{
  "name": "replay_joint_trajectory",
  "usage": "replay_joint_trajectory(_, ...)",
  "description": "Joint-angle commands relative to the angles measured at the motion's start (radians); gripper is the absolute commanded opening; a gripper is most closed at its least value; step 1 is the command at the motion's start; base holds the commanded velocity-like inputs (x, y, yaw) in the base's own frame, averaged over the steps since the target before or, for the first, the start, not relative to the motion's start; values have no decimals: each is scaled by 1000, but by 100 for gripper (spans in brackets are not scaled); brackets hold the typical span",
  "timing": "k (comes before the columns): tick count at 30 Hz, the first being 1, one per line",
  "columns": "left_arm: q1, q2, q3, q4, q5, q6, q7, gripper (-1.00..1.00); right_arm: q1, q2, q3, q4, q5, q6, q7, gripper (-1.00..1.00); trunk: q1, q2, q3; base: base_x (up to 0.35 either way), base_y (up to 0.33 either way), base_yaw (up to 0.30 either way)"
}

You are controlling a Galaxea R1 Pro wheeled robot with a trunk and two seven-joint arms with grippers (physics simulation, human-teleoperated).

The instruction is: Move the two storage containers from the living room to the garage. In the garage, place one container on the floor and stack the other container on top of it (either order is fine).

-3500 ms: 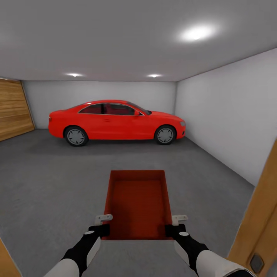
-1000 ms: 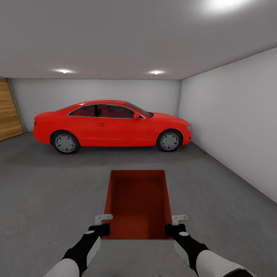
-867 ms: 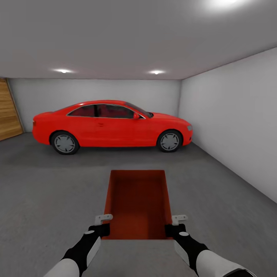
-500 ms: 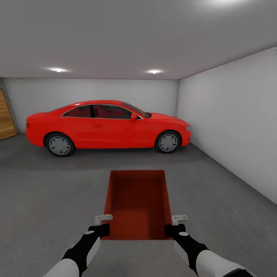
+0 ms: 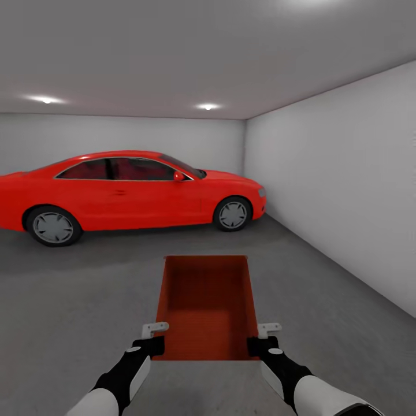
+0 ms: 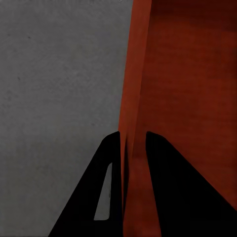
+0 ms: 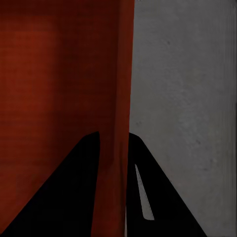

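I hold one red-orange storage container [image 5: 207, 306] out in front of me, above the dark grey concrete floor [image 5: 81, 300] of the garage. My left gripper [image 5: 155, 336] is shut on the container's left wall near its close corner, and my right gripper [image 5: 263, 337] is shut on the right wall. In the left wrist view the black fingers [image 6: 111, 173] pinch the thin red wall [image 6: 132, 98]. The right wrist view has the fingers [image 7: 136, 173] clamped on the other wall [image 7: 123, 89]. The container is empty.
A red car [image 5: 127, 190] is parked across the back, its nose close to the far right corner. A plain white wall [image 5: 346, 185] runs along the right. Open concrete lies between me and the car, and round ceiling lights [image 5: 207, 107] glow above.
The view has advanced and turned to the right: the wooden door at the left and the door frame at the right have left the picture. The container stays the same in my grippers.
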Motion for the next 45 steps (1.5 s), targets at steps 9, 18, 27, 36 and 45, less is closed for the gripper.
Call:
replay_joint_trajectory(9,0,10,29,-14,-17,7,24,-100,0,-5,-20,4,-13,-5,-7,-100,1,-1,0,322,69,-243)
replay_joint_trajectory(18,0,10,29,-15,-17,7,24,-100,0,-5,-20,4,-13,-5,-7,-100,1,-1,0,322,72,-243)
replay_joint_trajectory(27,0,10,29,-15,-17,7,24,-100,0,-5,-20,4,-13,-5,-7,-100,1,-1,0,322,73,-243)
replay_joint_trajectory(36,0,11,29,-15,-17,7,24,-100,0,-5,-20,4,-13,-5,-7,-100,1,-1,0,322,73,-243)
replay_joint_trajectory(45,0,11,29,-17,-17,7,24,-100,0,-5,-20,4,-13,-5,-7,-100,1,-1,0,322,73,-243)
